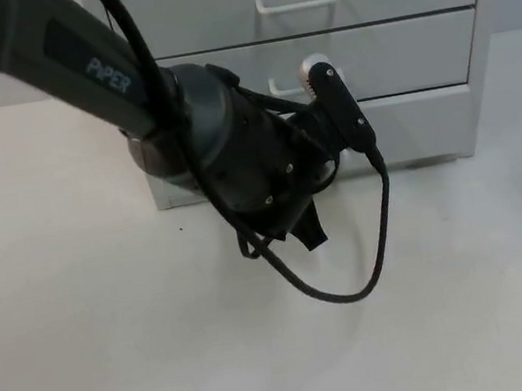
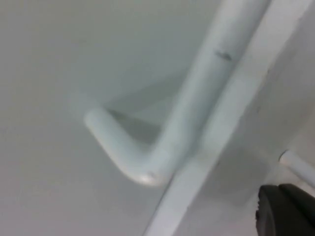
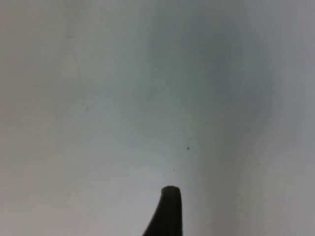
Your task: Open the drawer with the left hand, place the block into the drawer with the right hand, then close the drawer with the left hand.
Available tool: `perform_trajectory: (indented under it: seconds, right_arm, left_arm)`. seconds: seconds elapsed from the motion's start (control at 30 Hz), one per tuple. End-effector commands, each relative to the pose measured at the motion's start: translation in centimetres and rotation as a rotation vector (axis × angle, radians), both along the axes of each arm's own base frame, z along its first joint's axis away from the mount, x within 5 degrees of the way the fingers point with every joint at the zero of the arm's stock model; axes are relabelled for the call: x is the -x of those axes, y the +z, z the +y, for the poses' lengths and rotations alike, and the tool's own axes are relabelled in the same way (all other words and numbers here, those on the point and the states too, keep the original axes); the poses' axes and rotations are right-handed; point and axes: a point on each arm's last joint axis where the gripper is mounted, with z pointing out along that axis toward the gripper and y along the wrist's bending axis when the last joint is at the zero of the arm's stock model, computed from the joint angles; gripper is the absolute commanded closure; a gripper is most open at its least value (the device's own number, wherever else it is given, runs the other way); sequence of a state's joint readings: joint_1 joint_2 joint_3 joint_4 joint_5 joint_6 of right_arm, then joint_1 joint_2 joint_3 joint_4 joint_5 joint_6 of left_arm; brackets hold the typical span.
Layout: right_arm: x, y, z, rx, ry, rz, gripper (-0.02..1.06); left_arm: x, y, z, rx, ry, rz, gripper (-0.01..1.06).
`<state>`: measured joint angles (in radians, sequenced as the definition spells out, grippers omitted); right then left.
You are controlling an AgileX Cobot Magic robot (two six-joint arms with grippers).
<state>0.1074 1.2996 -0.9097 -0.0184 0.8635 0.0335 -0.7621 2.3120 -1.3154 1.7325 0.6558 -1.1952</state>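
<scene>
A grey drawer unit (image 1: 397, 55) stands at the back of the white table, with white bar handles (image 1: 297, 0) on its fronts. The fronts look shut. My left arm (image 1: 235, 155) reaches in from the upper left and presses close to the unit's lower drawers (image 1: 422, 122), its bulk hiding the gripper from above. In the left wrist view a white bar handle (image 2: 162, 152) looms very close, with my left gripper (image 2: 288, 211) just beside it. My right gripper (image 3: 167, 211) hangs over bare white table top (image 3: 147, 98).
White table surface (image 1: 118, 355) spreads wide in front of the drawer unit and to both sides. A black cable loop (image 1: 353, 285) hangs from the left arm low over the table.
</scene>
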Motion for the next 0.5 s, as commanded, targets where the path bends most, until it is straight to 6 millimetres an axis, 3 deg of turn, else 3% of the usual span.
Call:
perform_trajectory:
  seconds: [0.0,0.23,0.37,0.43,0.47]
  right_arm:
    - [0.2,0.0,-0.2,0.003,-0.001,-0.004,0.32]
    - [0.2,0.0,-0.2,0.004,-0.001,0.000,0.32]
    - [0.1,0.0,-0.2,0.003,-0.001,-0.007,0.32]
    - [0.1,0.1,-0.2,0.003,-0.001,-0.010,0.32]
    - [0.1,0.1,-0.2,0.002,-0.001,-0.017,0.32]
  left_arm:
    - [-1.1,0.7,0.6,-0.004,0.051,-0.060,1.05]
    - [-1.3,1.1,1.0,-0.056,0.097,-0.104,1.05]
    - [1.7,0.6,-0.8,-0.116,0.109,0.031,1.05]
    - [2.1,0.6,-1.2,-0.116,0.108,0.049,1.05]
    - [3.5,0.8,-2.0,-0.125,0.092,0.097,1.05]
